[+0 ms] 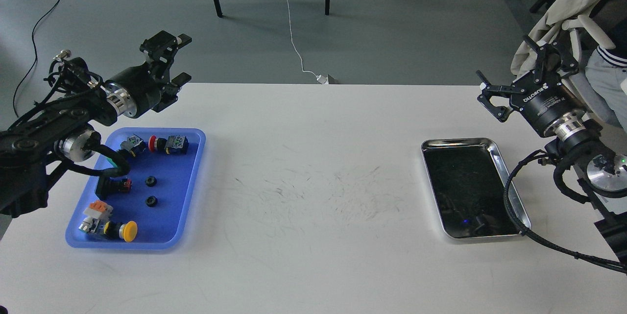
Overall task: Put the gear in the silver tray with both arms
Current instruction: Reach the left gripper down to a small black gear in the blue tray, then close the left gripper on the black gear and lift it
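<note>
While gears point(151, 181) lie in blue tray point(193, 167) | left hand point(177, 59) above, apart

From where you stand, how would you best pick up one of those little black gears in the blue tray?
Probably from straight above with the left end effector, fingers closing across the outer rim of the upper gear; it lies flat on the blue tray, apart from its neighbours.
</note>
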{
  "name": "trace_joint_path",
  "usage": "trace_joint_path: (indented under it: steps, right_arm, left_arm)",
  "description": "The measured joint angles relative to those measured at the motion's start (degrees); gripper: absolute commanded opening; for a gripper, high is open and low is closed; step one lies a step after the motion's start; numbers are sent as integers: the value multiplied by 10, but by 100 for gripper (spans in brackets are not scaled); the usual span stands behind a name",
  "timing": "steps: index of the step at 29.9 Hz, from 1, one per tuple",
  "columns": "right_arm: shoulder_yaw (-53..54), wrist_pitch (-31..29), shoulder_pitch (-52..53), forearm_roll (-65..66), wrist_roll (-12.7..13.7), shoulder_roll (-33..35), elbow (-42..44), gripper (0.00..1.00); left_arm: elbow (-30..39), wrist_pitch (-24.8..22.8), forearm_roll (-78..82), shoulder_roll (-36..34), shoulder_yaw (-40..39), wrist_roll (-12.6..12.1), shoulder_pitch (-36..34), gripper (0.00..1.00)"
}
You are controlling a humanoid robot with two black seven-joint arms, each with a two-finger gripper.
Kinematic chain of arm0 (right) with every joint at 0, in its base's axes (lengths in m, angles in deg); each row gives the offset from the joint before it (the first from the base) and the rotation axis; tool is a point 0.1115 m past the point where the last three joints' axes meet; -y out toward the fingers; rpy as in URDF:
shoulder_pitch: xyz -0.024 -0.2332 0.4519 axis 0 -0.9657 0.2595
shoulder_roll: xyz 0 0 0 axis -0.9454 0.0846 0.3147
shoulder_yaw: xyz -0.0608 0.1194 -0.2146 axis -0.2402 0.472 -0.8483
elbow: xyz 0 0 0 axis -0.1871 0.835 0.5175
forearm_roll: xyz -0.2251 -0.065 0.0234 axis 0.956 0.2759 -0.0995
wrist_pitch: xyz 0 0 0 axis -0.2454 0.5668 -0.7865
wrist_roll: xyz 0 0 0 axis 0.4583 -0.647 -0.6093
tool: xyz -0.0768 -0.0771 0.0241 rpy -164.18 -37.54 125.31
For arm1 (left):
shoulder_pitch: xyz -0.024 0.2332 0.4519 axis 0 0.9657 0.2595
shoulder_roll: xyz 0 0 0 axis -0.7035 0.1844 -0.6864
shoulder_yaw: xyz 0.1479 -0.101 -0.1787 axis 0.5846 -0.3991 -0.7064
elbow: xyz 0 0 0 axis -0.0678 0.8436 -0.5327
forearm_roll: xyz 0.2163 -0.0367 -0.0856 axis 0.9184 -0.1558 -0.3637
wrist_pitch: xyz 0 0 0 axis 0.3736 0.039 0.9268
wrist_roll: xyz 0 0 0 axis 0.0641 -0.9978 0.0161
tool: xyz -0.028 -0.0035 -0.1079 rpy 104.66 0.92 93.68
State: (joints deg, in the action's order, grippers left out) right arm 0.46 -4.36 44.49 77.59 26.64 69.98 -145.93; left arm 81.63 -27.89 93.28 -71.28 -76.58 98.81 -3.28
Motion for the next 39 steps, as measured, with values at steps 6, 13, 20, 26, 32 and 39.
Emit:
trace_joint_path:
  steps: [6, 13, 20, 26, 32, 39]
  right_arm:
    - [-2, 0, 2, 0, 2, 1, 0, 99]
    - [0, -1, 2, 1, 2, 5, -1, 99]
    - [3, 2, 2, 1, -4, 6, 2, 99]
    - [5, 2, 1, 1, -5, 9, 5, 99]
    - [4, 2, 2, 1, -5, 9, 3, 99]
    - [13, 2, 2, 1, -6, 15, 2, 99]
  left_arm:
    - [182, 12, 151, -143, 37, -4, 3, 98]
    - [327, 22, 307, -303, 83, -9, 7, 98]
    - [329, 89, 523, -312, 141, -11, 16, 98]
    - [256, 150, 605, -249, 170, -12, 20, 97]
    - [205, 172, 628, -212, 174, -8, 65, 96]
    - [158, 209, 639, -187, 172, 1, 116, 89]
